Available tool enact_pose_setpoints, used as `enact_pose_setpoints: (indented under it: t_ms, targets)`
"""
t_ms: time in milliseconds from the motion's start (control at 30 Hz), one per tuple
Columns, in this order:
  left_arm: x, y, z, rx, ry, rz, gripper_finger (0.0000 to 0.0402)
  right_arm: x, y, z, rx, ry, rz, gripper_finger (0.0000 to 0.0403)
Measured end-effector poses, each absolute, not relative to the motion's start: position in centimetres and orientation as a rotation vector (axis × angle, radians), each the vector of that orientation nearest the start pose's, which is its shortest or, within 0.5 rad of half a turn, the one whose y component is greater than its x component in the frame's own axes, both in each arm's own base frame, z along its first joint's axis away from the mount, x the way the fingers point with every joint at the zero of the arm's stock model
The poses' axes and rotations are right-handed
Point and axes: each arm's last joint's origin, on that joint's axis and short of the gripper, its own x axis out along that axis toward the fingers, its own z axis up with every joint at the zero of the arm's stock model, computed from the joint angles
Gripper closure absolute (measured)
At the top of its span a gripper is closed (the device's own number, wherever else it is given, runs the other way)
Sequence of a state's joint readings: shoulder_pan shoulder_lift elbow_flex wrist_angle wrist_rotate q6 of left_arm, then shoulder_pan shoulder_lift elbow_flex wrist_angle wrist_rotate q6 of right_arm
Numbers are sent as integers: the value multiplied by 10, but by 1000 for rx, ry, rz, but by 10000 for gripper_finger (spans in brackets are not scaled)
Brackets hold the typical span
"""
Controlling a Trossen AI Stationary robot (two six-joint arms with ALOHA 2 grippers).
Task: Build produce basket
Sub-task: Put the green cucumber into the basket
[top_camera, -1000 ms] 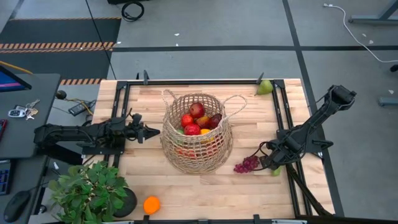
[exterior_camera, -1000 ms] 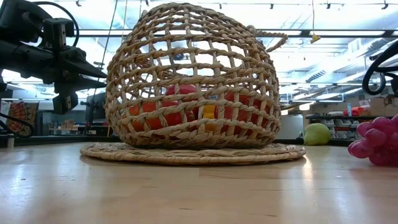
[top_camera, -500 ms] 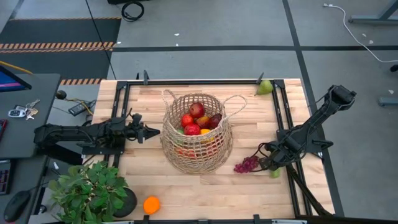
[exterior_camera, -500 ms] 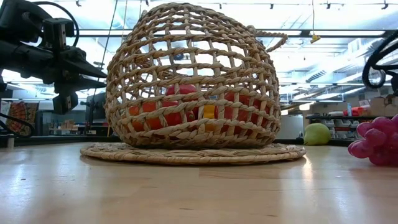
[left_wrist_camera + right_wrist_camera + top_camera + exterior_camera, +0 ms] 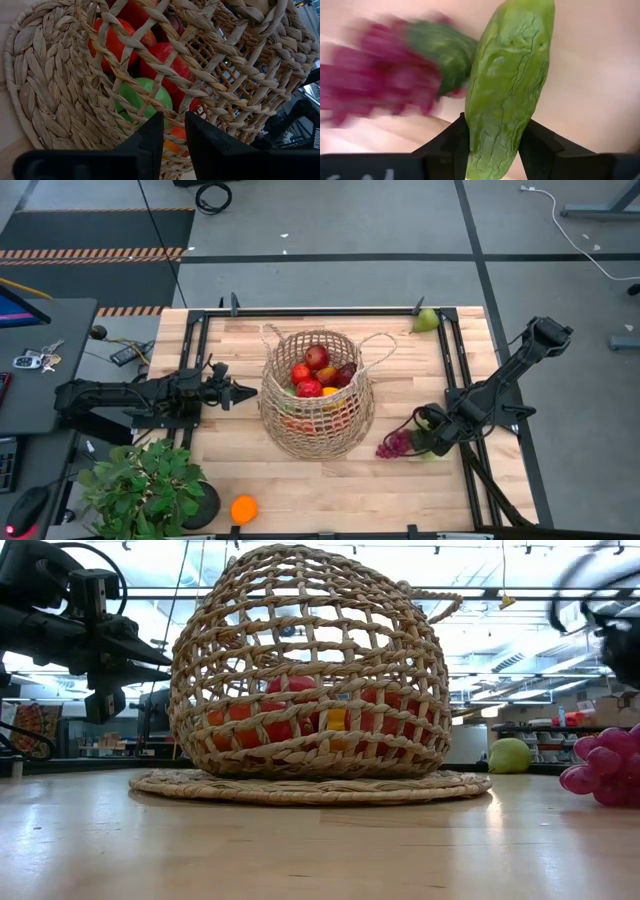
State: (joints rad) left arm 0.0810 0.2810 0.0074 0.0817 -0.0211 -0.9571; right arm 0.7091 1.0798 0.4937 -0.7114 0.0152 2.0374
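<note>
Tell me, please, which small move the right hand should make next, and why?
Probably lift straight up: the right hand is shut on the cucumber, low beside the grapes, and the basket is taller.

One basket (image 5: 317, 395), one grape bunch (image 5: 396, 444), one cucumber (image 5: 507, 85), one pear (image 5: 427, 320), one orange (image 5: 243, 508), one plant (image 5: 145, 488).

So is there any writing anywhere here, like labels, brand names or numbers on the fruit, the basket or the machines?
None that can be read.
The basket, the cucumber and the grapes carry no print.
The right wrist view shows pale marks at its bottom left corner, cut off by the edge and unreadable.
Shelves in the room behind the table are too small to read.
</note>
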Motion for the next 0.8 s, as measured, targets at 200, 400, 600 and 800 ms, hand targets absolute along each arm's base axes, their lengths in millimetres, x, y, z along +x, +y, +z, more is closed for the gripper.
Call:
enact_pose_setpoints:
  t_ms: [200, 400, 600, 800]
  targets:
    - [113, 10, 150, -959, 129, 185, 313, 133, 104, 177, 1148, 989, -741, 256]
    - [113, 10, 150, -959, 129, 186, 311, 145, 110, 192, 1098, 870, -616, 253]
    - [113, 10, 150, -959, 129, 186, 310, 159, 118, 204, 1092, 695, -453, 253]
    - [113, 10, 150, -959, 129, 186, 312, 170, 123, 216, 1081, 569, -328, 253]
